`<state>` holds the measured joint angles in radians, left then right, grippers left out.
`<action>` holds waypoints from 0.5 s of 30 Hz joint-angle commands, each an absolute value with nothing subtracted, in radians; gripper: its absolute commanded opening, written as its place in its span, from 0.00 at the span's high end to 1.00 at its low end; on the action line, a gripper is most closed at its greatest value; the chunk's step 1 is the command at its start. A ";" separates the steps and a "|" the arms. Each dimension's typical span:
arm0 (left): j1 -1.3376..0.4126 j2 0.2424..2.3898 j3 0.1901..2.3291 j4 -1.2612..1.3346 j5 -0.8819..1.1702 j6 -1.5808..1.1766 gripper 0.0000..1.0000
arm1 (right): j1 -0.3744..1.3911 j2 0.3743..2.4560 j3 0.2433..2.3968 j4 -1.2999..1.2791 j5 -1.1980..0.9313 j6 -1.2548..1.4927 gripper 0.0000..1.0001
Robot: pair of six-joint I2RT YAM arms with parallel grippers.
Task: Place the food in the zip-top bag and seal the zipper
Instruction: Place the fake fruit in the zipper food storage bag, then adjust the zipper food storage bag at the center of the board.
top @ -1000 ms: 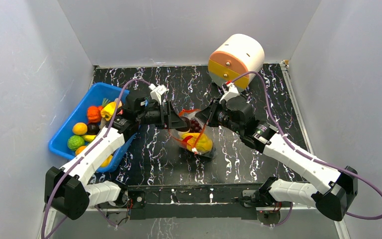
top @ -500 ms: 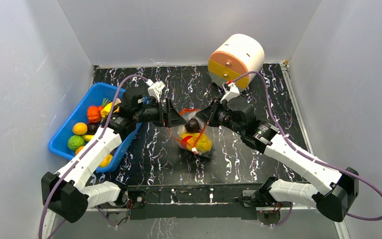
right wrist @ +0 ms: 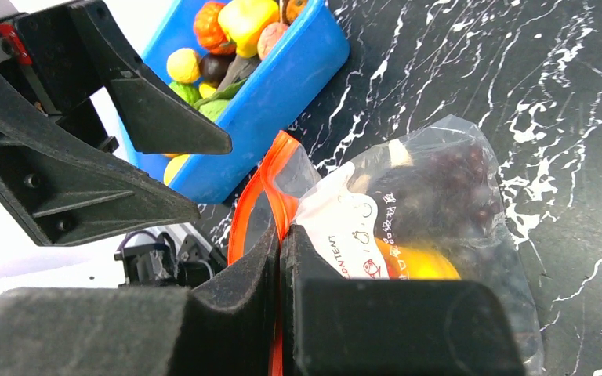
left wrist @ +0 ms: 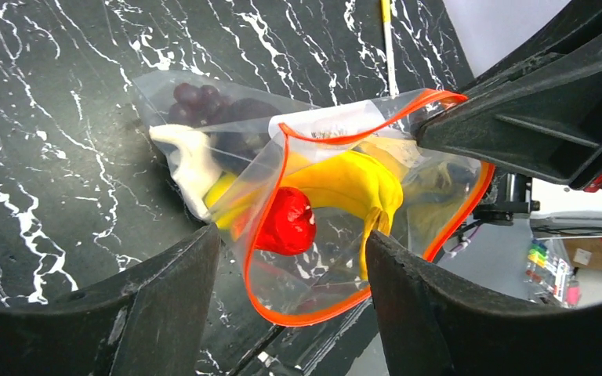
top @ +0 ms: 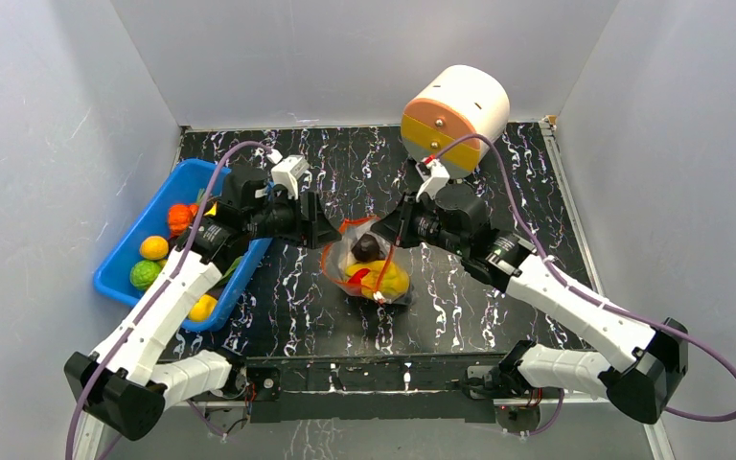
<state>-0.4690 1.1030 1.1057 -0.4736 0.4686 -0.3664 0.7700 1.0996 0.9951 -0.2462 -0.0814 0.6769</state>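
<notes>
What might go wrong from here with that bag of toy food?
The zip-top bag is held by one pinch only: the right jaws are shut on its zipper, while the left jaws are open and empty, so the mouth may slip or sag. The banana and the red piece lie near that mouth and might roll out or block the seal.

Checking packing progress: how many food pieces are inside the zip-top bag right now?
5 visible: purple grapes at the bag's closed end, a white piece and a dark brown piece beside them, a yellow banana in the middle, a red piece near the mouth. Others may be hidden beneath.
</notes>
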 commanded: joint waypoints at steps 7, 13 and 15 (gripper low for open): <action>-0.474 1.016 1.066 -0.522 0.453 -0.324 0.35 | 0.767 1.156 1.099 -0.104 -0.296 0.683 1.00; -0.474 0.995 1.007 -0.467 0.444 -0.325 0.41 | 0.768 1.175 1.100 -0.079 -0.310 0.693 1.00; -0.474 1.009 1.004 -0.464 0.445 -0.311 0.46 | 0.768 1.176 1.098 -0.078 -0.308 0.693 1.00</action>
<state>-0.4690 1.0191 1.0191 -0.4934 0.4492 -0.3359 0.7700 1.1866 1.0271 -0.2092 -0.2741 0.6823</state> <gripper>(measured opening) 0.583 0.009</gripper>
